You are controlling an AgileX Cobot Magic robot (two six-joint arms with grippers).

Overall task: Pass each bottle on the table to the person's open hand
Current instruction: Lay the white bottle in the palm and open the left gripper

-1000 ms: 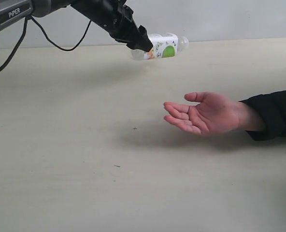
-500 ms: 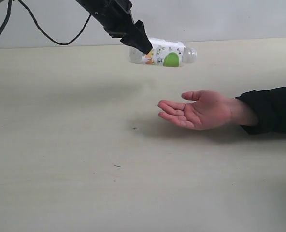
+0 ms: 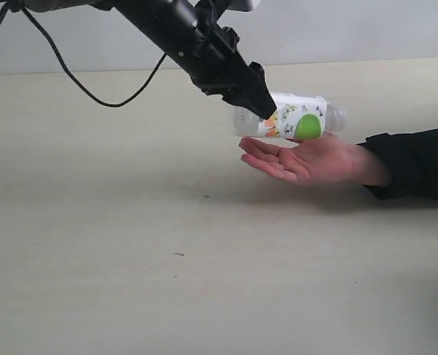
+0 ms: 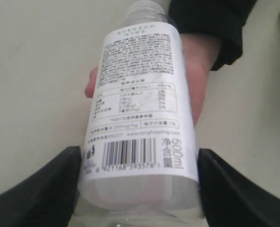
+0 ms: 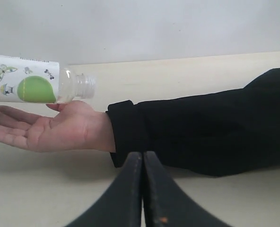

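Bottle: whitish, green-marked label, lying sideways in the air, clamped at its base end by left gripper, neck pointing toward the black sleeve. Exterior view: now hangs just over the palm of the person's hand; half a second back sat about as high but nearer the far edge of the table, a full second back nearer it still and well clear of the fingers. Carried away from that edge and across, then; the open hand also drawn a little away from the sleeve side. Contact with the thumb not resolvable here. No other bottles seen on the tabletop. Left wrist view: printed back label and barcode facing the lens, black fingers pressed on both sides of the base, palm directly beneath the far half of the body. Right wrist view: right gripper with jaws pressed together, nothing between them, well above the table near the sleeve; neck of the bottle hanging close above the thumb. Judgement: approach essentially complete; release into the palm the remaining step for this one.
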